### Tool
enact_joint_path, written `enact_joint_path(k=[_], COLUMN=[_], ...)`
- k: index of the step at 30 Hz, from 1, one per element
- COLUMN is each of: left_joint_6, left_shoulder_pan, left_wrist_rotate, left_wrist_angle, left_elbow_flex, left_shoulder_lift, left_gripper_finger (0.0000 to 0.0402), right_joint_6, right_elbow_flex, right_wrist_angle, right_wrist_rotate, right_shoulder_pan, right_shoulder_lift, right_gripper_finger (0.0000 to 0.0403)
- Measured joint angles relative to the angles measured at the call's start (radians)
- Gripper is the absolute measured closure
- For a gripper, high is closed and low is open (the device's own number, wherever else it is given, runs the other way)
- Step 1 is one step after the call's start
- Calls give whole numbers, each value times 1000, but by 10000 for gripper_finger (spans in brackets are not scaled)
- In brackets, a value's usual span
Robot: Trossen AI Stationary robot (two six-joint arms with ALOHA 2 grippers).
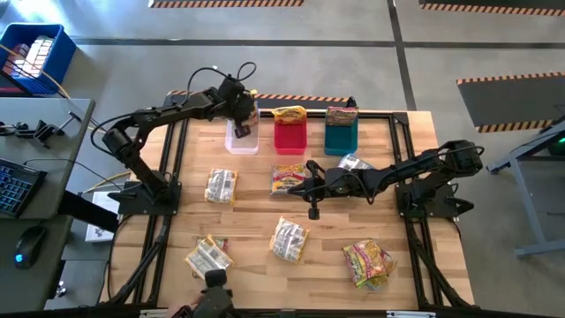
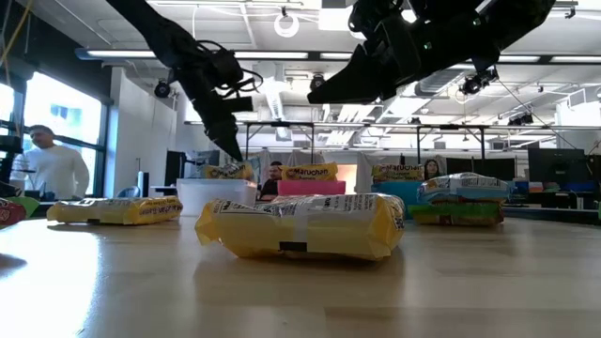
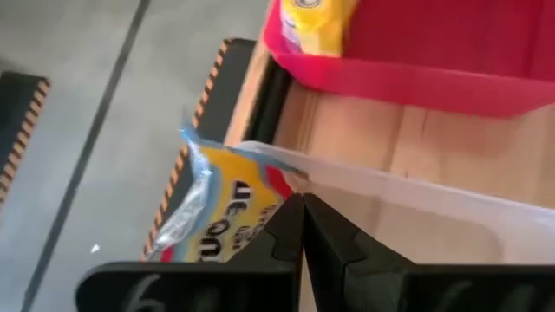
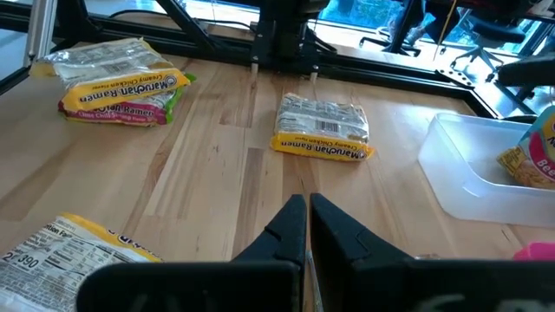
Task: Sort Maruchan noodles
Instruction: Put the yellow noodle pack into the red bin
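Several Maruchan noodle packets lie flat on the wooden table, among them one (image 1: 221, 186) at mid left and one (image 1: 289, 238) near the middle. A clear bin (image 1: 243, 141), a red bin (image 1: 290, 137) and a teal bin (image 1: 341, 138) stand in a row at the far edge, each with a packet standing in it. My left gripper (image 3: 302, 206) is shut and slants down just over the clear bin, right beside its yellow packet (image 3: 217, 212). My right gripper (image 4: 306, 208) is shut and hovers above the edge of a packet at the table's middle, pointing toward the left edge. My left gripper's shut fingertips (image 3: 290, 217) stand right at the upper edge of the yellow packet (image 3: 260, 195), which leans in the clear bin. I cannot tell whether they touch it.
A packet (image 1: 287, 177) lies under the right arm's front end, and a silvery one (image 1: 355, 162) sits beside that arm. Two more packets (image 1: 207, 256) (image 1: 369, 262) lie toward the near edge. Black frame rails (image 1: 177, 177) run along the table's sides.
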Motion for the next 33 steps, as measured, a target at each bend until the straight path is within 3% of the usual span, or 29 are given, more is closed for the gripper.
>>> enact_joint_path(k=[10, 18, 25, 33], left_joint_6=[-35, -52, -94, -209], left_shoulder_pan=[14, -3, -68, -236], left_wrist_rotate=[-5, 1, 73, 67], left_wrist_angle=[127, 248, 539, 612], left_elbow_flex=[0, -21, -257, -509], left_shoulder_lift=[72, 29, -143, -384], left_gripper_finger=[401, 401, 401, 401], right_joint_6=[-26, -112, -123, -165], right_elbow_flex=[0, 0, -2, -2], right_wrist_angle=[-16, -31, 48, 354], right_wrist_rotate=[14, 25, 0, -59], right_shoulder_pan=[-1, -8, -21, -42], right_shoulder_lift=[0, 0, 54, 249], right_gripper_finger=[401, 401, 402, 403])
